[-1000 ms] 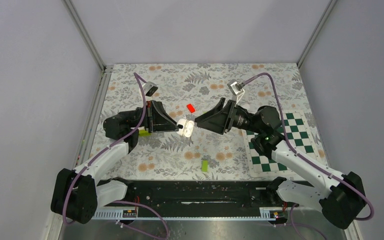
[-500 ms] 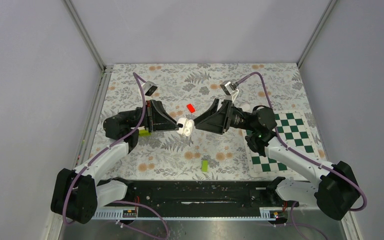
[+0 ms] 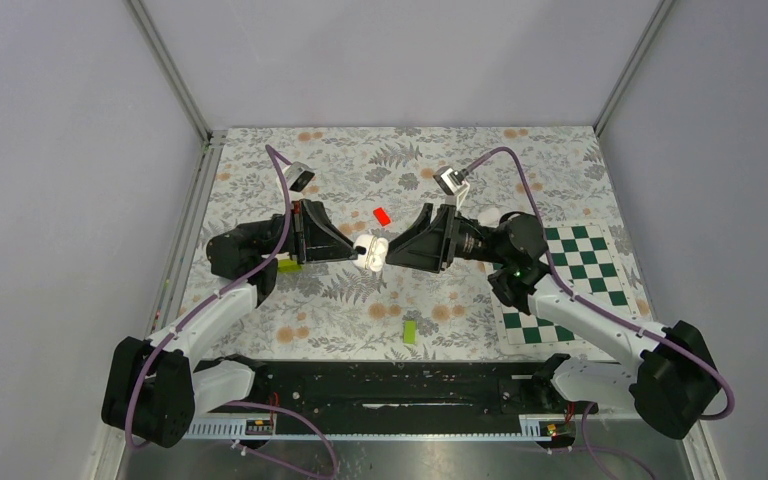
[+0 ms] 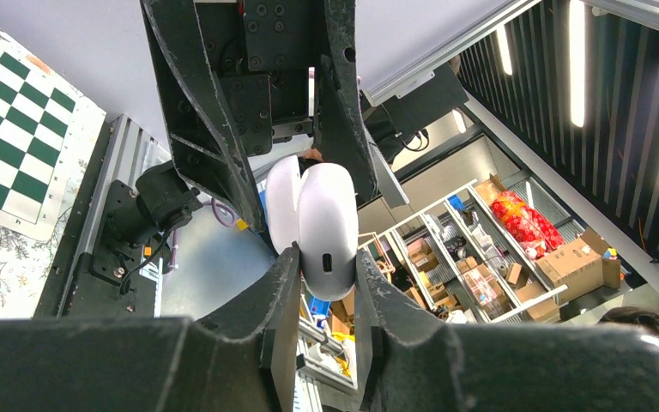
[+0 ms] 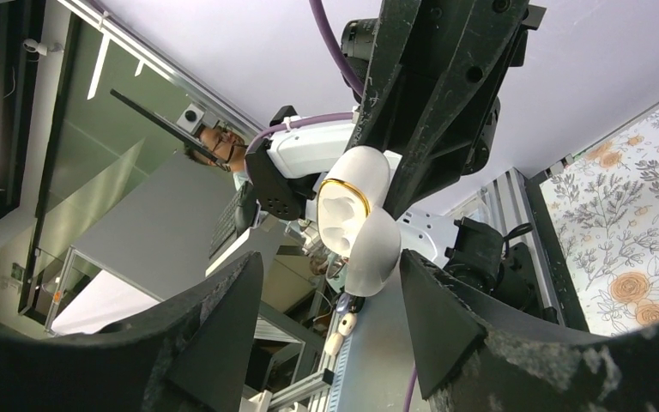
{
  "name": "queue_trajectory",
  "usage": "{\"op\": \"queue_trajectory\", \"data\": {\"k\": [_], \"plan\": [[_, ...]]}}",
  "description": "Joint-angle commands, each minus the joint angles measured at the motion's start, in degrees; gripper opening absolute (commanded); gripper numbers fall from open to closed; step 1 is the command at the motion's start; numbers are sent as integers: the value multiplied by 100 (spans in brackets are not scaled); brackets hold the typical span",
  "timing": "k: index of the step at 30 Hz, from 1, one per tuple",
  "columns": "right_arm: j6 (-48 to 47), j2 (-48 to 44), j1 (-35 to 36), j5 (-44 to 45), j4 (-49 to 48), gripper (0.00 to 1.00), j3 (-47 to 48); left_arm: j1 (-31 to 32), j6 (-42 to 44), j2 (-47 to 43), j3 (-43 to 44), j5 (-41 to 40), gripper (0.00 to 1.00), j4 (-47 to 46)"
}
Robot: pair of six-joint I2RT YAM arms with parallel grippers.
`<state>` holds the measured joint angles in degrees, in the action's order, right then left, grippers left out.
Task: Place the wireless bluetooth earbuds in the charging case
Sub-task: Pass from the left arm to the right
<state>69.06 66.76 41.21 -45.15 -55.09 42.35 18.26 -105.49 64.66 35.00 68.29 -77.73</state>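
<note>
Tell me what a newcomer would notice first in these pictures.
Mid-table, both arms meet nose to nose over the floral cloth: the left jaws clamp the open white charging case, the right jaws spread wide before it. A red block lies just behind, a checkered mat at right.

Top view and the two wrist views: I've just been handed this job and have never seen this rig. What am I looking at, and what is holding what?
The top view looks down from above and behind two robot arms bolted at the near table edge, with the left arm on the left. Each wrist view comes from a camera on that arm's wrist, looking along its own two fingers. The left gripper is shut on the charging case, a small white pebble whose lid stands open in the right wrist view. The right gripper is open, one finger on either side of the case. On the flowered table lie a red block, a green block and a checkered mat. I cannot pick out the earbuds.
</note>
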Motion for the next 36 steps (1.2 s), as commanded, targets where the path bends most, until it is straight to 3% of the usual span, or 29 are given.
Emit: {"op": "queue_trajectory", "data": {"k": [1,8,28,33,36], "plan": [[-156,70,97,-100,-116,67,113,-12,64,-64,59,-194,0,-413],[-141,165,153,52,-254,66,185,-11,48,-85,46,-229,0,-417],[36,197,155,180,-417,35,143,-8,81,-128,-33,-260,0,-417],[37,177,154,183,-369,34,151,-8,97,-122,-39,-262,0,-426],[42,187,159,186,-359,52,161,-11,97,-140,-20,-270,0,-427]]}}
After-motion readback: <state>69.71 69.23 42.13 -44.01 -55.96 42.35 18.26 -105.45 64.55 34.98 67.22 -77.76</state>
